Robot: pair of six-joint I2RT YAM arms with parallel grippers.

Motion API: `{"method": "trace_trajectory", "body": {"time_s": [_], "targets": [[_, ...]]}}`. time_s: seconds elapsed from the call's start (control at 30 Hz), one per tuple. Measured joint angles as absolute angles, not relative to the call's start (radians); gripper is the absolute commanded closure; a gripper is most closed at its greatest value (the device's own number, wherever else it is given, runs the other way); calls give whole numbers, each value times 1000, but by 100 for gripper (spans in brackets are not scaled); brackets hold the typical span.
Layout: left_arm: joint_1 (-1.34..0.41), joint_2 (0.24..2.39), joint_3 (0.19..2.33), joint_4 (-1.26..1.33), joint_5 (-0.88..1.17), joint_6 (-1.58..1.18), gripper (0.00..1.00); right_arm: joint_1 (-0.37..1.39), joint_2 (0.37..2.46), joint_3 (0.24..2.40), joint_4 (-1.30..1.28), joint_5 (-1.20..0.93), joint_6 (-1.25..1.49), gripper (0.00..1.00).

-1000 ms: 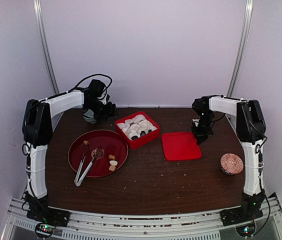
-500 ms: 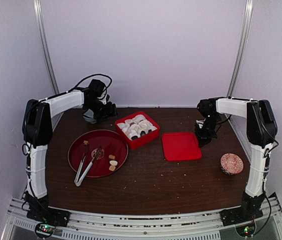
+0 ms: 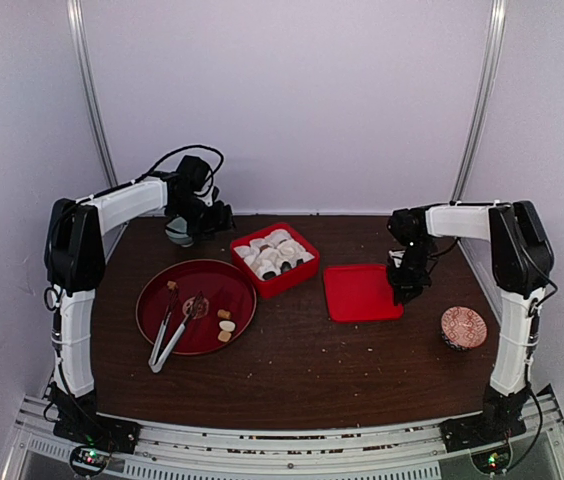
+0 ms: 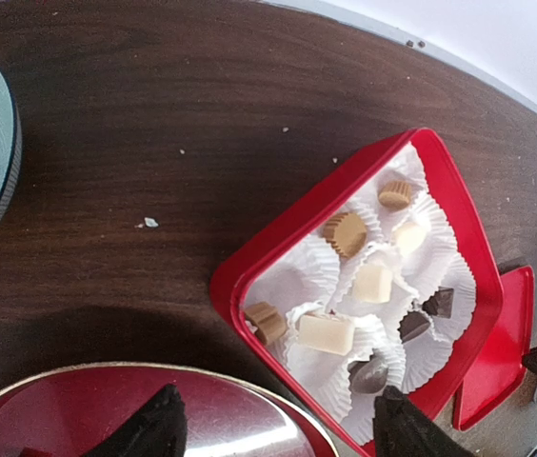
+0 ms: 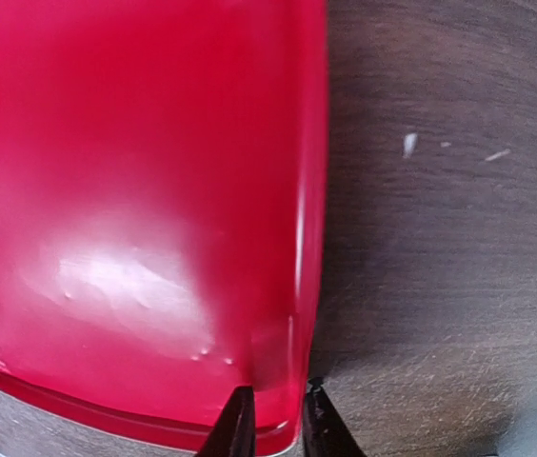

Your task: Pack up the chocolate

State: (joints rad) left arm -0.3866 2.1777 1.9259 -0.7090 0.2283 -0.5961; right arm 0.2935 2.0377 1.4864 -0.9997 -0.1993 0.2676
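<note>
My left gripper (image 4: 273,433) hangs with its jaws wide and nothing between them, above the table (image 3: 302,370) where the far rim of the round red plate (image 3: 230,284) nears the red box (image 4: 318,198). Most of the chocolate (image 4: 373,283) already sits in that box, tan, cream and dark pieces resting in white paper cups (image 4: 297,278); one cup at the near left looks bare. A few more pieces (image 3: 225,325) lie on the plate's right side, just beside the metal tongs (image 3: 170,337), which rest across the plate with their handles hanging over its near rim. My right gripper (image 5: 276,419) is down at the right edge of the red lid (image 5: 135,190), which lies flat just right of the box. Its jaws stand narrow, astride the lid's rim; I cannot tell whether they pinch it. A small patterned bowl (image 3: 463,327) sits near the table's right edge.
</note>
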Motion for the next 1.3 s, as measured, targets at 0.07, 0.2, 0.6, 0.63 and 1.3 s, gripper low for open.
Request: {"method": "trace_trajectory", "body": {"time_s": [0.07, 0.2, 0.6, 0.63, 1.3], "targets": [[-387, 2178, 1926, -711, 228, -596, 30, 311, 2051, 1500, -1015, -186, 265, 86], [-387, 2178, 1926, -713, 228, -596, 30, 335, 2084, 1538, -1047, -171, 257, 92], [-387, 2178, 1925, -712, 224, -596, 30, 369, 2009, 1411, -1026, -199, 243, 100], [-387, 2178, 1925, -712, 224, -596, 30, 371, 1991, 1384, -1022, -202, 243, 100], [-387, 2273, 2007, -690, 265, -566, 30, 387, 1942, 1306, -1004, -208, 266, 100]]}}
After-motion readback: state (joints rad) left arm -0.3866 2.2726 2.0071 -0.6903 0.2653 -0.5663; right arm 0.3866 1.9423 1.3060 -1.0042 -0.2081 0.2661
